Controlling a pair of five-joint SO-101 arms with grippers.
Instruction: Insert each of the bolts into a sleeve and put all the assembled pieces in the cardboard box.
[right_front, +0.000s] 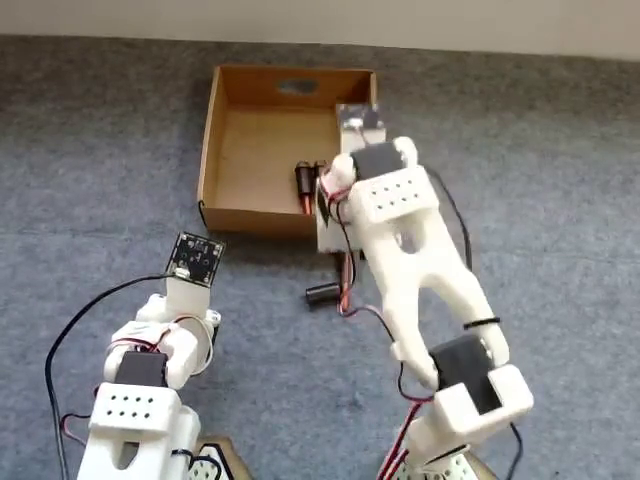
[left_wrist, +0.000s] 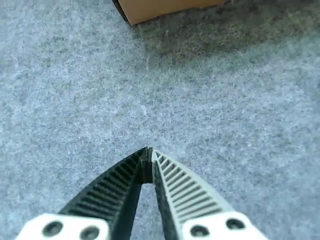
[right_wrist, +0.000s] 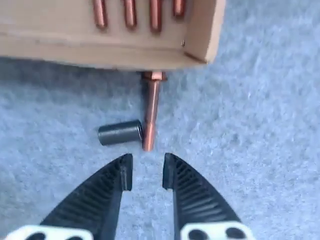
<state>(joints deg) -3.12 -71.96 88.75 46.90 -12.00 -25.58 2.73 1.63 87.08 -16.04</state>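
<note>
**First:** Which way does the loose bolt (right_wrist: 150, 112) lie from the right claw (right_wrist: 147, 166)?

**Second:** Straight ahead of it on the tabletop (right_wrist: 260, 100); its long axis runs away from the claw toward the cardboard box (right_wrist: 100, 50); the head end sits against or just short of the box's outer wall, and the plain tip points back at the claw.

**First:** And the sleeve (right_wrist: 120, 133)?

**Second:** On its side just beside the bolt's tip, with its axis across the bolt's; whether it touches the shank cannot be told.

**First:** How does the claw stand?

**Second:** A narrow gap, nothing held; the bolt lines up with that gap, so closing would likely pinch the shank across its width.

**First:** The left claw (left_wrist: 148, 152)?

**Second:** Tips pressed together, empty, over bare tabletop; the box corner is well apart from it, so the right arm is plainly the nearer.

**First:** Anything boxed?

**Second:** Several copper shanks (right_wrist: 129, 12) lie inside; this pair is probably the last.
</note>
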